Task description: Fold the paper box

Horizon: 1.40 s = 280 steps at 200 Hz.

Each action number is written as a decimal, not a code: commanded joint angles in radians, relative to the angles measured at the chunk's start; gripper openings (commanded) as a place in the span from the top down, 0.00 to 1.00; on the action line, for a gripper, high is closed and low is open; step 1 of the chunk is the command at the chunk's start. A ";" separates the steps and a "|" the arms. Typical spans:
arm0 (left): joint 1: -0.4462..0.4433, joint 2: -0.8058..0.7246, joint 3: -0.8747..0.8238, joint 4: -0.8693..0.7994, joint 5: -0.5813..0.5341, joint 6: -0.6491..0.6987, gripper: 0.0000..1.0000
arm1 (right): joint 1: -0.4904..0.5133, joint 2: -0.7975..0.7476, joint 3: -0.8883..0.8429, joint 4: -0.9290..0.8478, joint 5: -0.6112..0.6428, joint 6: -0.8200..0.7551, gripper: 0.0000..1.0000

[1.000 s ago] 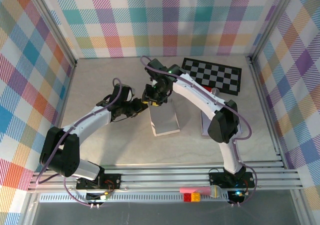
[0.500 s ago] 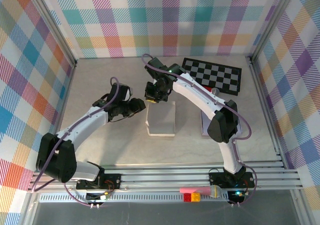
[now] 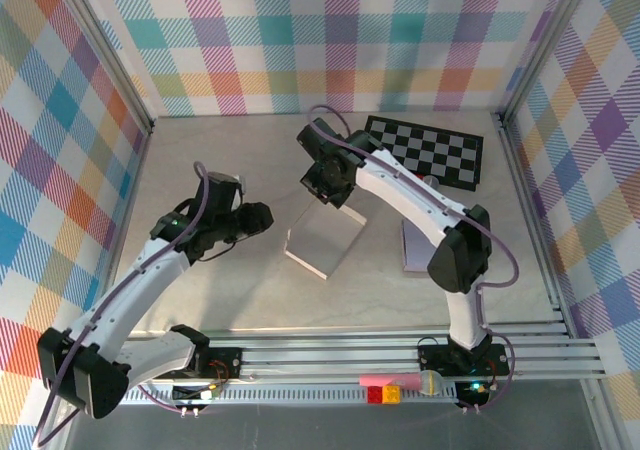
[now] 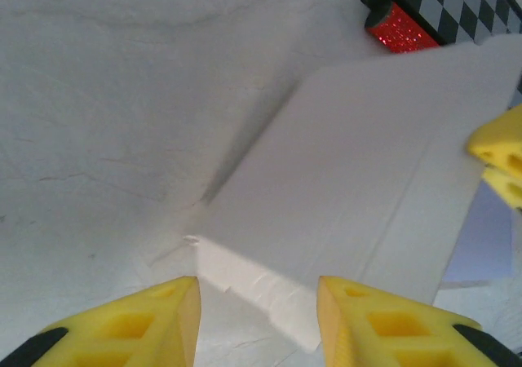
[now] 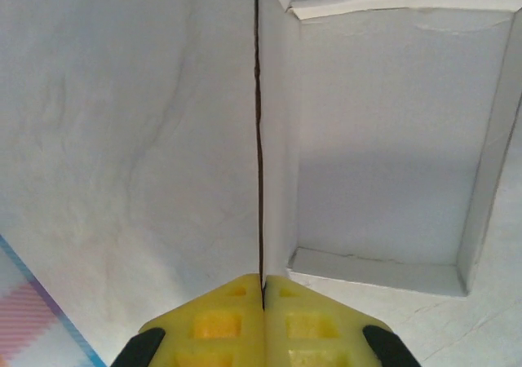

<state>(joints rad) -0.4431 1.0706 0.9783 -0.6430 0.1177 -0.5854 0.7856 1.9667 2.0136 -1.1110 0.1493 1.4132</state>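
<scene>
The white paper box [image 3: 325, 242] is in the middle of the table [image 3: 200, 170]. It is turned a bit, with one corner pointing near and left.

The right gripper [image 3: 325, 188] is at the far edge of the box. In the right wrist view its two yellow fingers [image 5: 220, 322] are pressed together. They pinch a thin wall of the box, which shows as a dark line running up from the tips. To the right of that wall you can see the open inside of the box, with low white sides around it.

The left gripper [image 3: 260, 217] is just to the left of the box. In the left wrist view its yellow fingers [image 4: 147, 318] are wide apart and hold nothing. The big flat side of the box is right in front of them. They do not seem to touch it.

A black and white checkerboard [image 3: 425, 150] lies at the far right of the table. A small red thing [image 4: 400, 26] is next to it. A light purple sheet [image 3: 415, 248] lies to the right of the box, partly under the right arm.
</scene>
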 commanded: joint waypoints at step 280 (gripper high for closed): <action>0.022 0.371 0.151 0.108 0.110 0.500 0.48 | -0.415 -0.318 -0.333 0.230 -0.338 -1.262 0.53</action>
<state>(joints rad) -0.4362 1.3930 1.0740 -0.5659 0.2180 -0.1589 0.4374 1.7042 1.8229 -0.9215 -0.0891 0.5694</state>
